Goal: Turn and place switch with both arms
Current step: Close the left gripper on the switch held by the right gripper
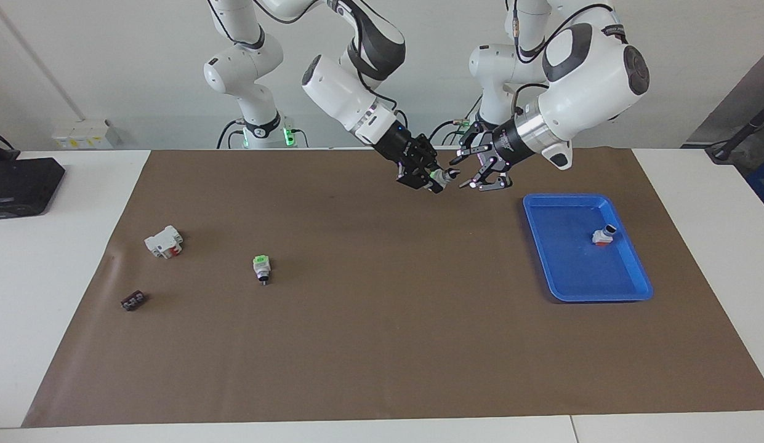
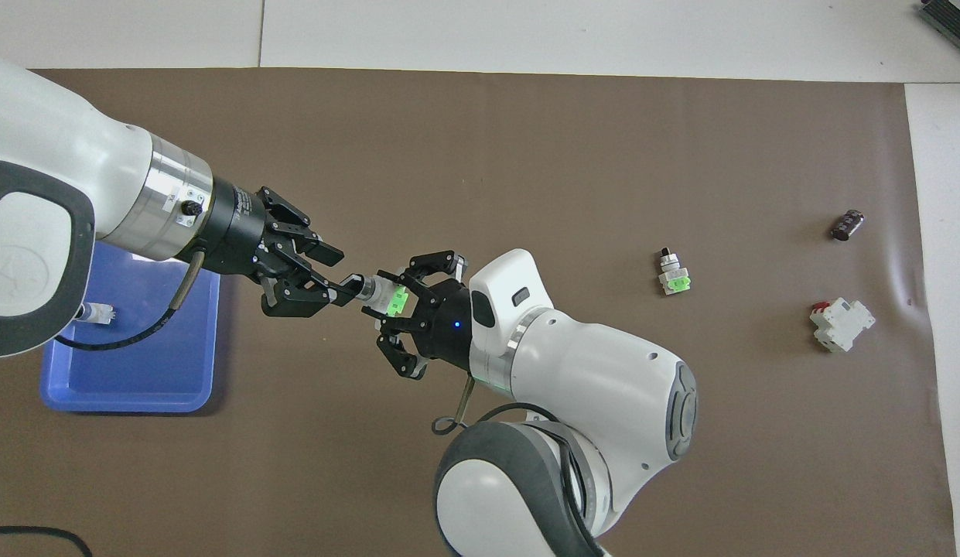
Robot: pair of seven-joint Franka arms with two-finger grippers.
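Gripping the switch by its white body, the right gripper holds it up in the air in the upper middle of the facing view, over the brown mat on the table, not far from the blue tray. Its fingers are closed on the body near the green end. The dark and silver knob sticks out free toward the left gripper.

The left gripper's fingers are about half open, with their tips just at the knob. Whether 1 of them already touches it I cannot tell.

Judging by its size, the switch is light, hard plastic with a metal knob. It looks stiff, not fragile, and a little slick on its smooth faces. The round knob offers little flat to pinch and may roll or slip between 2 fingers. The flat sides of the white body look like the safer hold for carrying. If the left gripper takes the knob, it should close squarely across it and near the body, so that the part does not pivot when the right gripper lets go.

Lying on the mat toward the right arm's end are a second green switch, a white block with a red part and a small dark component. A red-ended switch lies in the tray.
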